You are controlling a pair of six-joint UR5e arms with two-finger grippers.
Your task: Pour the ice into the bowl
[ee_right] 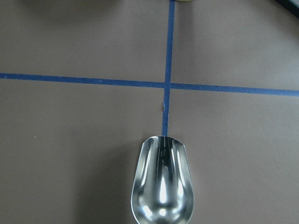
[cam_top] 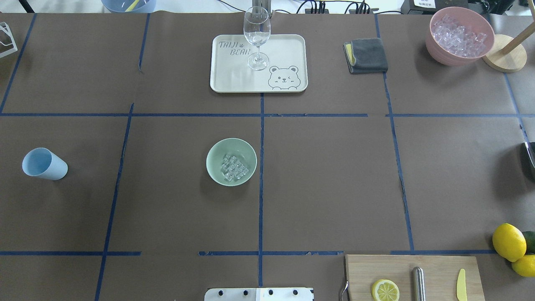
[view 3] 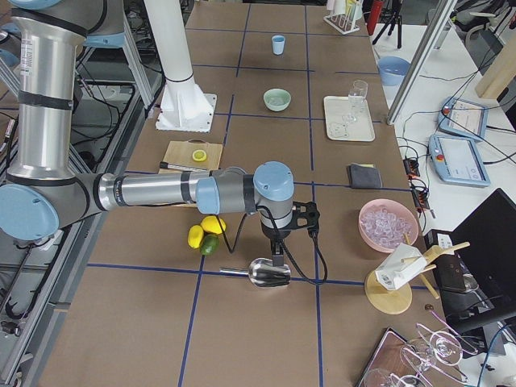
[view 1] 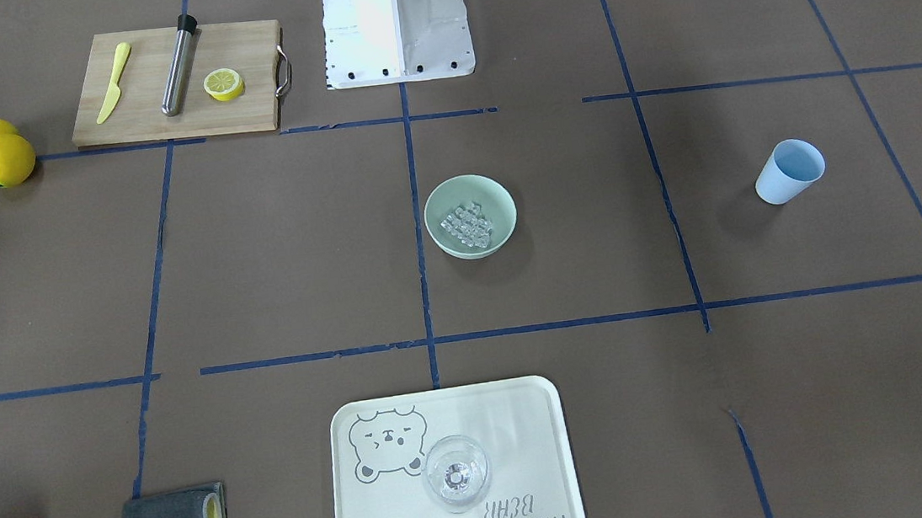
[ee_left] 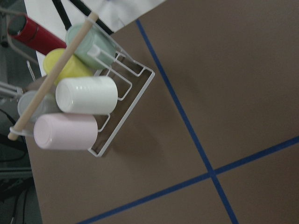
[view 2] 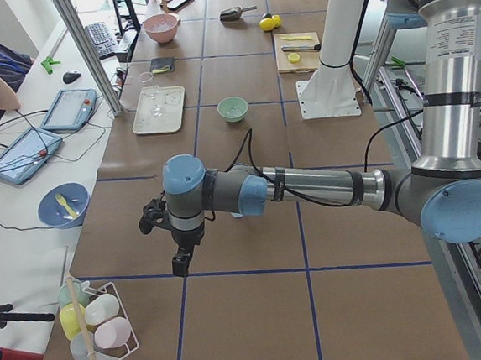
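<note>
The round pale mint-green bowl [cam_top: 215, 155] stands near the middle of the brown paper-covered counter [cam_top: 334, 175], with the small clear ice cubes [cam_top: 234, 167] clustered inside it. The light blue tapered cup [cam_top: 44, 164] stands well apart. The left tool [view 2: 180, 264] hangs over bare counter, and the right tool [view 3: 276, 251] is at a shiny metal scoop [ee_right: 162, 186]. Whether either tool is apart or together cannot be told.

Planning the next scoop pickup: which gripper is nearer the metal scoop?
Right. The right gripper hangs directly over the metal scoop; the left gripper is far off at the opposite end, beside the cup rack.
</note>
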